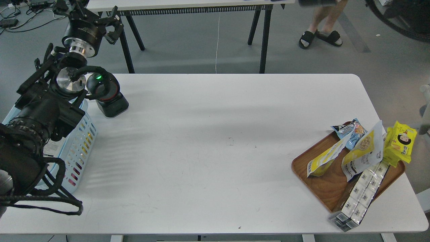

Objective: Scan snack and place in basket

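Black left arm (37, 117); silver joint discs; looping black cables

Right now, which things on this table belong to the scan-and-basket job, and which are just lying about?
For the job:
white-and-yellow stand-up snack pouch, its twin beside it
light-blue slotted plastic basket
black scanner with a green light

Lying about:
brown wooden tray
light-blue snack packet
bright yellow cartoon-face packet
wrapped pack of small white cartons

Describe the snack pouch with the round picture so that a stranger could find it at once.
Look at the brown wooden tray on the table's right side. The snack pouch leans at its middle, white above and yellow below. Only it shows a round picture of beige balls; its twin lies turned away.
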`<action>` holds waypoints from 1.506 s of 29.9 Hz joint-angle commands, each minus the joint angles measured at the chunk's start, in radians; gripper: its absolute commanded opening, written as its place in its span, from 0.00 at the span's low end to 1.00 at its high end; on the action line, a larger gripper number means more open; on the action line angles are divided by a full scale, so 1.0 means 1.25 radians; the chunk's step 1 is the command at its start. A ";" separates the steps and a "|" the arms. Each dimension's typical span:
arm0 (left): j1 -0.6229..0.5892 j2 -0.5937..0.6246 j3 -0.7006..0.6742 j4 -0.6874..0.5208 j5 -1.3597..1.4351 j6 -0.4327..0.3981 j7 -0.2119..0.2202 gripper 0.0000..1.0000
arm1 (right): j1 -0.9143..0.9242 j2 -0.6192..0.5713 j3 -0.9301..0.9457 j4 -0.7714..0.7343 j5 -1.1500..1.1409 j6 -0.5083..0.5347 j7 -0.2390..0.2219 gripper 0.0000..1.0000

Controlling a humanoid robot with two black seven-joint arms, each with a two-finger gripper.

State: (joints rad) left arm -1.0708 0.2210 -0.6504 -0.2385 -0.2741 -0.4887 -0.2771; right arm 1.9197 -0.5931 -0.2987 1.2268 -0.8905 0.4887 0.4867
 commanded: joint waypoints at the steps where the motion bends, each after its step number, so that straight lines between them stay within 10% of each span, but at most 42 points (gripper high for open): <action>1: 0.000 -0.001 0.000 0.001 0.000 0.000 0.000 1.00 | 0.069 0.009 -0.074 0.087 -0.081 0.000 0.002 0.99; 18: 0.006 0.001 -0.001 0.004 0.000 0.000 -0.002 1.00 | 0.166 0.076 -0.265 0.404 -0.457 0.000 0.002 0.98; 45: 0.005 -0.003 -0.001 0.005 0.000 0.000 -0.003 1.00 | 0.085 0.006 -0.534 0.381 -0.921 -0.185 0.002 0.94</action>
State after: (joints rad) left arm -1.0646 0.2184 -0.6532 -0.2316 -0.2762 -0.4887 -0.2808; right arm 2.0578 -0.5717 -0.9653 1.7237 -2.0125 0.2579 0.4886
